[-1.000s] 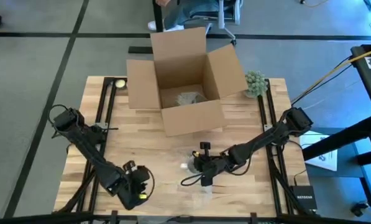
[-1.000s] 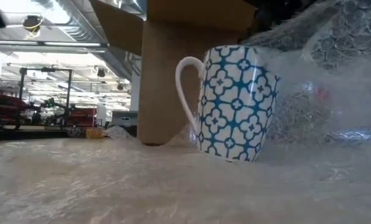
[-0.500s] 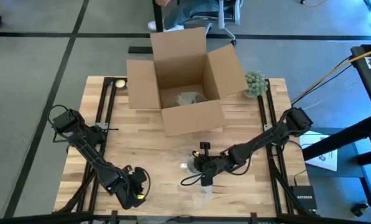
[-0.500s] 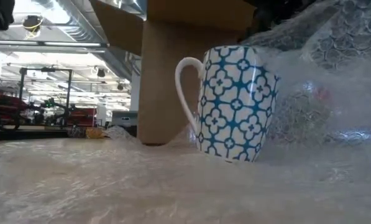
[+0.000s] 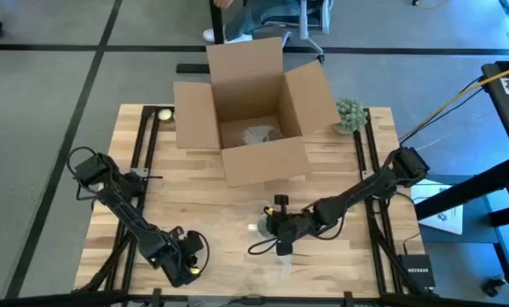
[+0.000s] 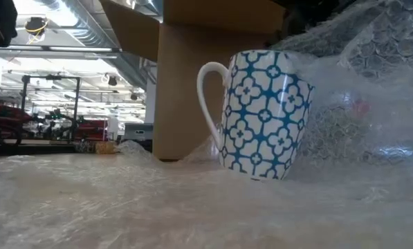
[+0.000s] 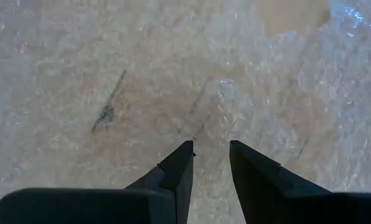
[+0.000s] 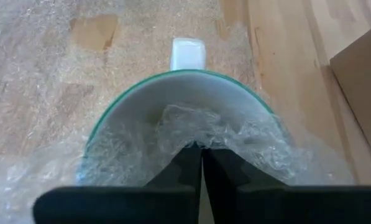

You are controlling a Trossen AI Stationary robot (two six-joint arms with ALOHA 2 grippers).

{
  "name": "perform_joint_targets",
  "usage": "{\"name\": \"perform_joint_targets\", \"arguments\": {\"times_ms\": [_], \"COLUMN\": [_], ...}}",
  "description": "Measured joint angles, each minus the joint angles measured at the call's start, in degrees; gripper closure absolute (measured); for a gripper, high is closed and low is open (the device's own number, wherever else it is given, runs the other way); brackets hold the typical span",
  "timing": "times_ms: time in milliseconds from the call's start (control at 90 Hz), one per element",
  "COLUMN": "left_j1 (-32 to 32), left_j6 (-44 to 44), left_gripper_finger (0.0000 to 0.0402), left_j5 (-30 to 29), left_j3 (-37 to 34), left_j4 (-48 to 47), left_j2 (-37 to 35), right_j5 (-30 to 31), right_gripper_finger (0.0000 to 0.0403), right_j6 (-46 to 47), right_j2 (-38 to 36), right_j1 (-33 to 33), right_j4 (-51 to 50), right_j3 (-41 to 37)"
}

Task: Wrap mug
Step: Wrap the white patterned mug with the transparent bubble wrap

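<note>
Right gripper (image 8: 202, 163) clamped on bubble wrap (image 8: 197, 134) inside mug (image 8: 180, 93); left gripper (image 7: 210, 155) parted; cardboard box (image 5: 252, 107) holding crumpled wrap (image 5: 257, 135).

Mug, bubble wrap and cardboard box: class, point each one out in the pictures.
Mug (image 6: 265, 114): low view, on its patterned side.
Bubble wrap (image 7: 79, 68): left wrist view, on the flat sheet.
Cardboard box (image 5: 267, 162): high view, on its front wall.
</note>
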Motion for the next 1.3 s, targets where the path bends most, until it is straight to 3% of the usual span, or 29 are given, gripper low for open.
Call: {"name": "perform_joint_targets", "arguments": {"times_ms": [511, 911, 1300], "left_j1": [-0.11, -0.11, 0.4], "left_j6": [-0.03, 2.91, 6.47], "left_gripper_finger": [0.031, 0.0225, 0.0271], "left_j5": [0.0, -0.37, -0.39], "left_j3": [0.02, 0.02, 0.31], "left_j4": [1.34, 1.39, 4.16], "left_j2": [0.0, 0.08, 4.96], "right_j5": [0.02, 0.0, 0.02], "right_gripper_finger": [0.0402, 0.0402, 0.0402], "right_j6": [0.0, 0.0, 0.0], "right_j2": [0.0, 0.0, 0.0], "right_j1": [0.0, 0.0, 0.0], "right_j4": [-0.33, -0.31, -0.25], "right_j3": [0.0, 0.0, 0.0]}}
